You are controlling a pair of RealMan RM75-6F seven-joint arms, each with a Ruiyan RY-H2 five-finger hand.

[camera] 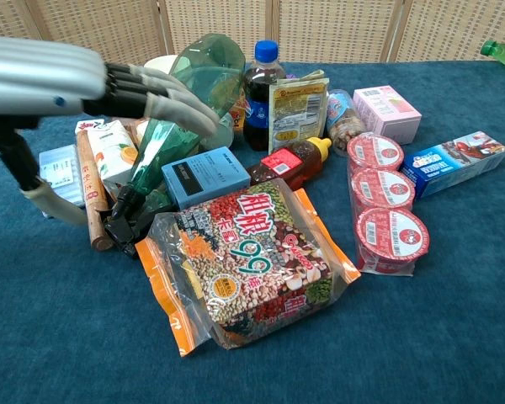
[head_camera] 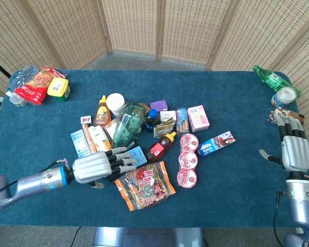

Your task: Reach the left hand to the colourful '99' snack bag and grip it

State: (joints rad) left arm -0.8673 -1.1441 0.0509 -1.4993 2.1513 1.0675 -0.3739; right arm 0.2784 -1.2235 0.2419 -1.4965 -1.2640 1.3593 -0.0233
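Observation:
The colourful '99' snack bag lies flat at the front of the pile, orange-edged with a clear window of grains. My left hand hovers open just left of and above the bag, fingers stretched toward the blue box, holding nothing. Beside the table's right edge my right hand stays open, far from the bag; the chest view does not show it.
Behind the bag are a green plastic bottle, a honey bottle, a cola bottle and cartons. Three red-lidded cups stand to its right. Snack packs sit at the far left, bottles at the far right.

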